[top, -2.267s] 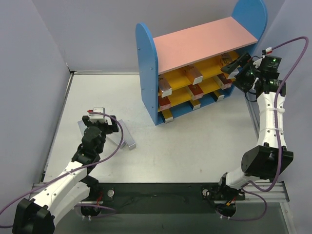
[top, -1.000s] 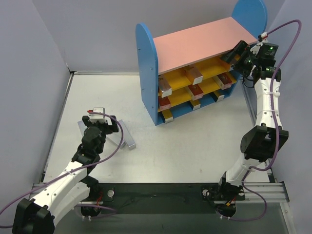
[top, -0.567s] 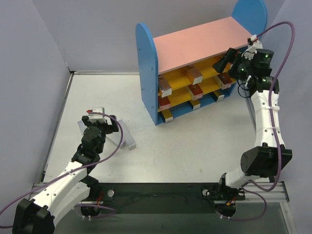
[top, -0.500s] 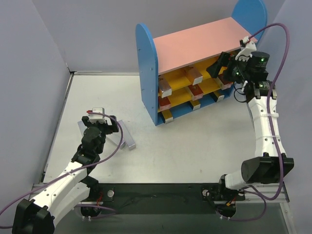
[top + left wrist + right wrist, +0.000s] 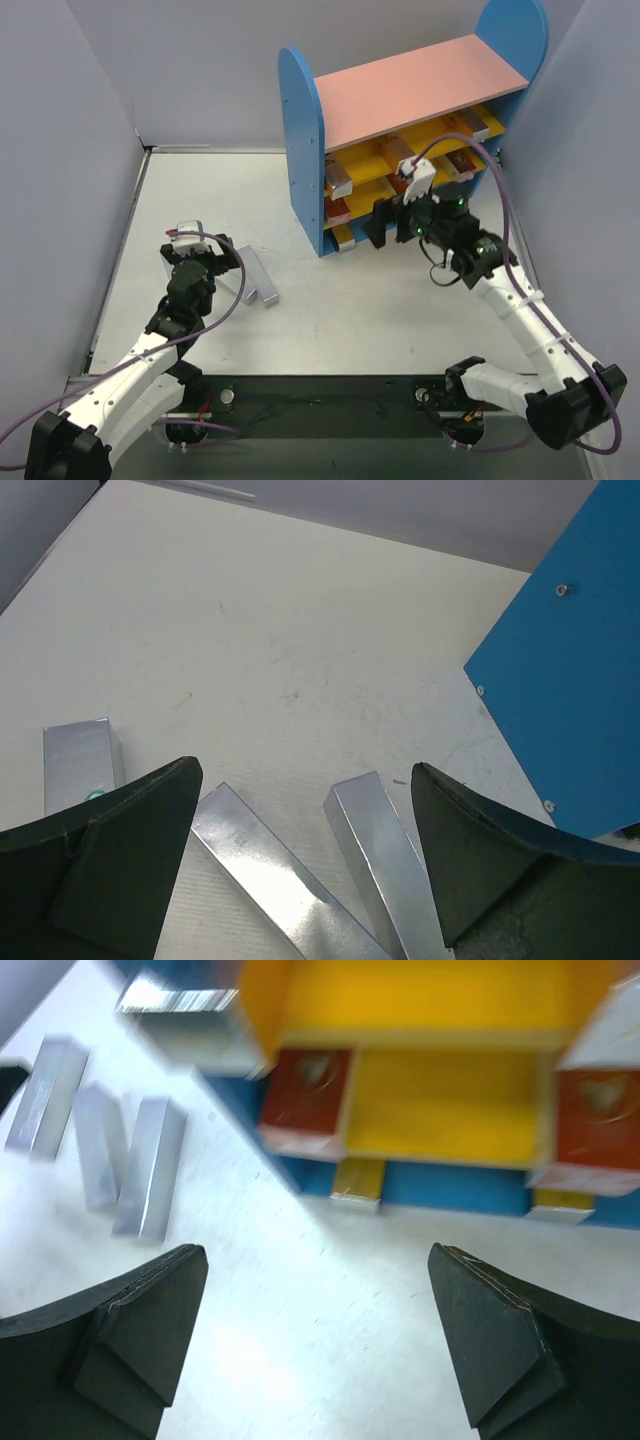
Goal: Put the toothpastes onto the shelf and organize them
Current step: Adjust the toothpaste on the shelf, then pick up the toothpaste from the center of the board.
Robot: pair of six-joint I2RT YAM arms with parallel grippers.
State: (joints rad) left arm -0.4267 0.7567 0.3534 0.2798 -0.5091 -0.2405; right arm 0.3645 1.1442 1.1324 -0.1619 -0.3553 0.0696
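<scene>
White table [image 5: 350, 305]: three silver toothpastes [image 5: 257, 860] lie left of the shelf [image 5: 300, 120]. Left gripper [image 5: 304, 768] hovers over them, spread, empty; right gripper [image 5: 318, 1252] spread before the shelf. We should straddle one box squarely, clear of neighbours.

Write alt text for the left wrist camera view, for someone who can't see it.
The open left gripper is poised above three silver toothpaste boxes lying on a white table, none of them gripped. The shelf's blue side panel fills the right edge.
</scene>
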